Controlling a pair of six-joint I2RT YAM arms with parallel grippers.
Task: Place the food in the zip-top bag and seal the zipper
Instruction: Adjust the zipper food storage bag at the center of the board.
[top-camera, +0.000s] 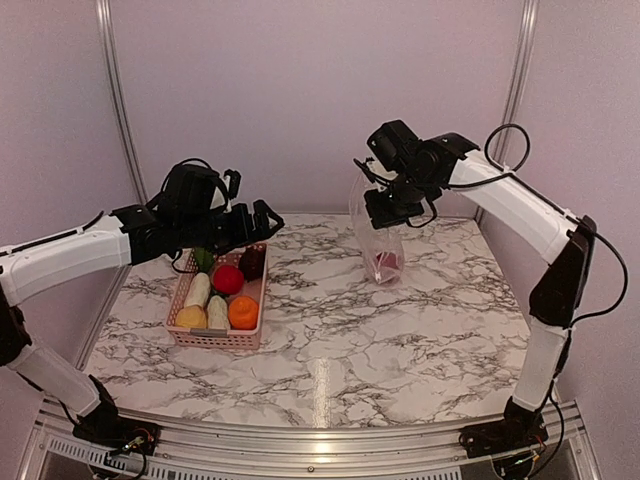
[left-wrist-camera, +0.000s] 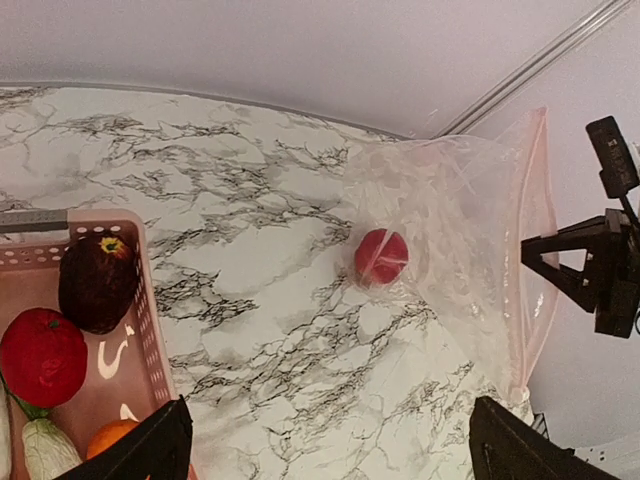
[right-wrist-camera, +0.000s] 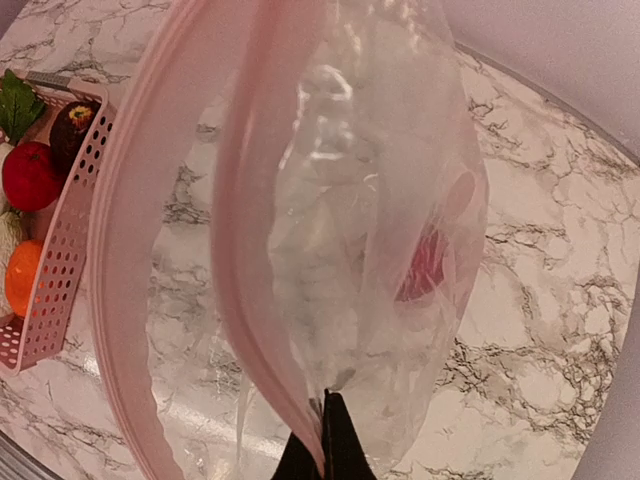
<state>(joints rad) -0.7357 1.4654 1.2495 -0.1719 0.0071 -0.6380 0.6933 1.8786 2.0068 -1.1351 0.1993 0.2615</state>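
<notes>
Right gripper (top-camera: 392, 205) is up over the far right of the tabletop (top-camera: 400, 340), jaws pressed together on the mouth edge of the zip-top bag (top-camera: 378, 240), pinching it so the bag hangs with its lower end seemingly resting on the marble. The pinkish zipper (right-wrist-camera: 135, 260) gapes in a long loop in the right wrist view, so that mouth is open, and one red piece (left-wrist-camera: 381, 256) sits down at the bottom inside. Over on the left, the left gripper (left-wrist-camera: 325, 445) hovers above the far end of the pink basket (top-camera: 215, 340), jaws spread wide and empty. Below it waits the rest of the food: a red round fruit (top-camera: 228, 278), a dark brown piece (top-camera: 252, 263), an orange (top-camera: 243, 312), a yellow lemon (top-camera: 191, 317), white radishes (top-camera: 198, 290). These toys look light and smooth, likely to roll or squirt out, so grip each across its fattest middle, and the radishes by the body, not the leaves. The bag is thin, limp, slippery film, and the zipper strip looks like its only firm hold.
</notes>
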